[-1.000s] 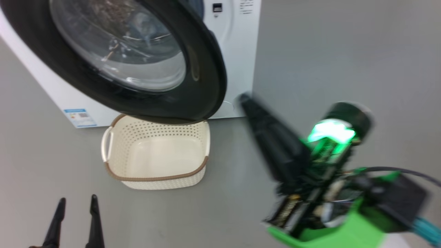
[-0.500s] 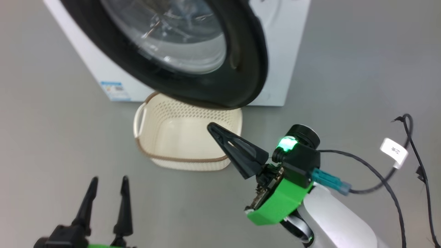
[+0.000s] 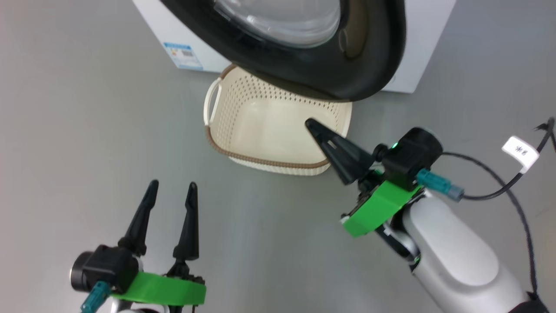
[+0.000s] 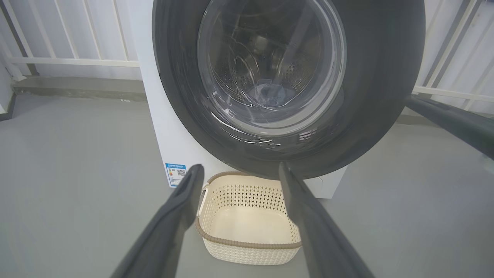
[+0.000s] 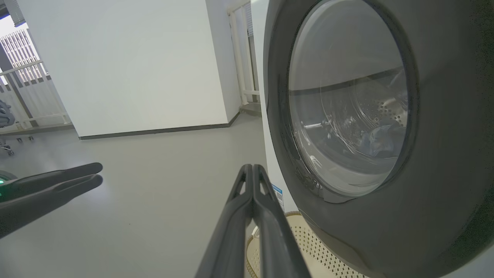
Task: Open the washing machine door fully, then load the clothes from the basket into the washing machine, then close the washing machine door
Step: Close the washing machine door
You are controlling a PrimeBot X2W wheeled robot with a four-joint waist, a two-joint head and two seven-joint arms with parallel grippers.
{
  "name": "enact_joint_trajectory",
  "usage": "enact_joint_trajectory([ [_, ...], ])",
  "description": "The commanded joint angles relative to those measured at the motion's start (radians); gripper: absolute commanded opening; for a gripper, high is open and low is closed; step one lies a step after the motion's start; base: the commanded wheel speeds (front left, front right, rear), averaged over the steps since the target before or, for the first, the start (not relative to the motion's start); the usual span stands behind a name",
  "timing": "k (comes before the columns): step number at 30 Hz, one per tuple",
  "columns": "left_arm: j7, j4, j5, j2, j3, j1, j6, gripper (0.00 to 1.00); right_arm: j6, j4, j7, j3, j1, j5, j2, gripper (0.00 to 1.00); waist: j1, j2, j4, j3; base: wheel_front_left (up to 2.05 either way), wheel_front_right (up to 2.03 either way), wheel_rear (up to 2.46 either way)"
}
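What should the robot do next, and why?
Probably nudge the washing machine door with the shut right gripper, to close it. The basket is empty, blue clothes show behind the glass, and the door is still open.

Head view looks steeply down on the basket (image 3: 269,160); both wrist views, low, closely face the shared washing machine door (image 4: 386,77).

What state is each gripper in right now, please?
Left gripper: open, holding nothing.
Right gripper: closed, fingers pressed together, holding nothing.
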Motion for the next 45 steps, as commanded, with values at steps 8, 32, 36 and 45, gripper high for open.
enact_joint_trajectory([
  [8,-0.006,-0.033,-0.030,0.010,-0.003,-0.087,0.017,1.00,0.002,-0.002,-0.004,-0.083,-0.081,-0.025,-0.017,0.00,0.0000,0.0000,0.062,0.138,0.00,0.00,0.00],
  [32,-0.006,-0.055,-0.090,0.010,-0.077,-0.218,0.019,1.00,0.002,0.117,-0.004,-0.351,-0.473,-0.063,-0.054,0.00,0.0000,0.0000,0.091,0.350,0.00,0.00,0.00],
  [36,-0.006,-0.047,-0.103,0.010,-0.093,-0.243,0.019,1.00,0.002,0.168,-0.004,-0.350,-0.568,-0.071,-0.051,0.00,0.0000,0.0000,0.100,0.384,0.00,0.00,0.00],
  [45,-0.006,-0.051,-0.125,0.010,-0.127,-0.282,0.014,1.00,0.002,0.251,-0.004,-0.417,-0.738,-0.074,-0.042,0.00,0.0000,0.0000,0.133,0.447,0.00,0.00,0.00],
])
